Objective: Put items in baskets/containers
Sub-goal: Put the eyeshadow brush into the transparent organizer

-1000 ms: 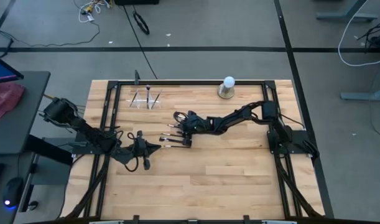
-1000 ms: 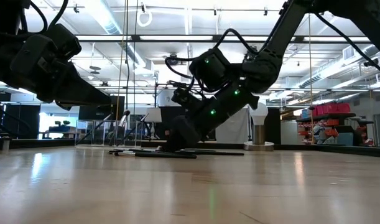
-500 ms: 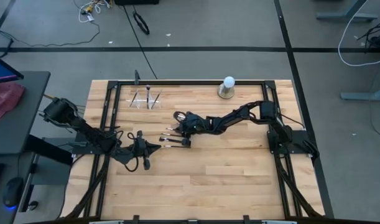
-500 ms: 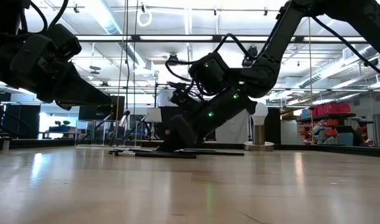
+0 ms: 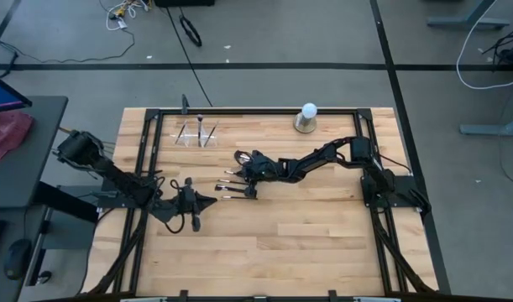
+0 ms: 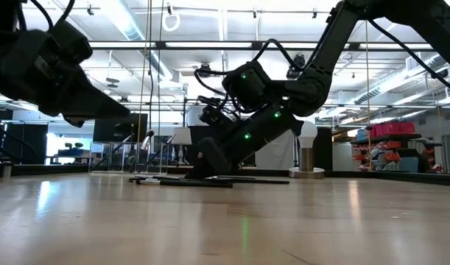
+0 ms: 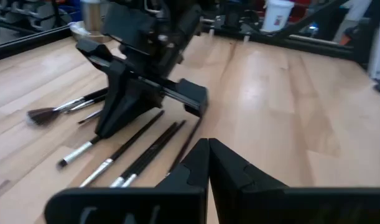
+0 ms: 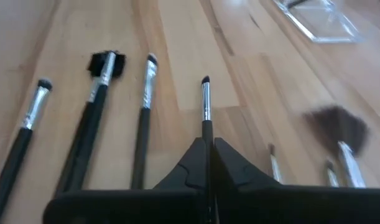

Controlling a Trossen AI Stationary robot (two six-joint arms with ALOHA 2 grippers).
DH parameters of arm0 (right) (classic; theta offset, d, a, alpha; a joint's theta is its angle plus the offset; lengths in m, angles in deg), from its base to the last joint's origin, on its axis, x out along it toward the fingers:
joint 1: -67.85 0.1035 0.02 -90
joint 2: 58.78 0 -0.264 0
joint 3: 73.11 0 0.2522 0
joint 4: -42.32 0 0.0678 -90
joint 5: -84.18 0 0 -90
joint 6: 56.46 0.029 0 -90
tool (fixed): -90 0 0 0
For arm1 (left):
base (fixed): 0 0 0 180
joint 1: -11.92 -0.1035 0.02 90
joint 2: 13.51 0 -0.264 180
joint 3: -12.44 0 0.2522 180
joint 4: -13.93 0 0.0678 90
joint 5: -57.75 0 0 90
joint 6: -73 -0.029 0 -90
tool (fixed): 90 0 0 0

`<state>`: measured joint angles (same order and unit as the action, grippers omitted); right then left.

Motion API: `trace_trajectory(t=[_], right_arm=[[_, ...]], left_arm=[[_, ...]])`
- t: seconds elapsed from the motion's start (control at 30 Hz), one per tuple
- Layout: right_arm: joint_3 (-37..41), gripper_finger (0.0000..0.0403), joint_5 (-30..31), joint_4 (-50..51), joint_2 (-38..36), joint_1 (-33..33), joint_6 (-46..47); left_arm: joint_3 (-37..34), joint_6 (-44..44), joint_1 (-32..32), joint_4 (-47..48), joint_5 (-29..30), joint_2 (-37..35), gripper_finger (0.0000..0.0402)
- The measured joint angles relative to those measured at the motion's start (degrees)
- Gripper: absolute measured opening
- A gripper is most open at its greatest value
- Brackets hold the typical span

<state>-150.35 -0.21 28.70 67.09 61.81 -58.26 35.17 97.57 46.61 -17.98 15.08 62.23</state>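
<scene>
High view: the right gripper (image 5: 242, 170) is low over the wooden table (image 5: 306, 226), its arm reaching in from the right edge toward the middle. A loose row of makeup brushes (image 5: 232, 190) lies directly under and just beyond its fingertips. The clear holder (image 5: 196, 134) sits well apart from that gripper, up by the table's far rail, with a couple of brushes already standing in it. The white ball on a grey base (image 5: 306, 118) stands by the same rail, behind the right arm. The left gripper (image 5: 207, 200) waits just short of the brush row, on the side opposite the right gripper, its fingers pressed together on nothing.

Low view: the right gripper (image 6: 199, 168) tilts steeply down, its tip at the table where the brushes (image 6: 188, 181) lie flat. The white ball (image 6: 306, 136) shows behind it. The left arm hangs above the table at the picture's edge.

Left wrist view: the left gripper's fingers (image 7: 239, 177) meet with no gap. Ahead of them the right gripper (image 7: 124, 115) stands on the brushes (image 7: 134, 155), which fan out on either side of it.

Right wrist view: the right gripper's fingers (image 8: 190, 165) are closed narrowly on the thin handle of one brush (image 8: 206, 99), whose tip points straight ahead. More brushes lie on both sides, and the holder (image 8: 317, 18) lies far ahead.
</scene>
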Motion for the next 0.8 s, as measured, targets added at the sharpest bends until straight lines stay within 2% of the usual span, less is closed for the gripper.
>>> trace_trajectory(t=[0.13, 0.2, 0.3, 0.43, 0.57, 0.67, 0.8], right_arm=[[0.3, 0.0004, 1.2, -1.3, -0.7, 1.3, 1.4], [1.7, 0.0004, 1.0, -5.7, -0.7, 2.1, 2.3], [5.7, 0.0003, 0.4, -18.1, -0.7, 3.5, 4.7], [12.6, 0.0003, 0.3, -39.7, -0.7, 5.3, 7.7], [17.0, 0.0004, -0.9, -56.2, -0.9, 7.8, 8.9], [17.4, 0.0004, -3.4, -59.5, -1.0, 10.3, 7.8], [14.0, 0.0005, -3.7, -59.5, -1.1, 13.6, 5.5]], left_arm=[[0.0, -2.7, 2.3, 0.0, 0.0, -2.5, 0.0014], [0.0, -3.2, 3.3, 0.0, 0.0, -3.6, 0.0014], [0.0, -3.4, 4.5, 0.3, 0.0, -4.3, 0.0014], [0.0, -3.4, 4.8, 0.5, -0.2, -4.1, 0.0014], [0.0, -5.8, 3.3, -0.3, -3.0, -4.1, 0.0014], [0.0, -8.2, 0.7, -2.1, -6.8, -4.1, 0.0027], [0.0, -12.0, -3.5, -8.2, -11.8, -2.8, 0.0090]])
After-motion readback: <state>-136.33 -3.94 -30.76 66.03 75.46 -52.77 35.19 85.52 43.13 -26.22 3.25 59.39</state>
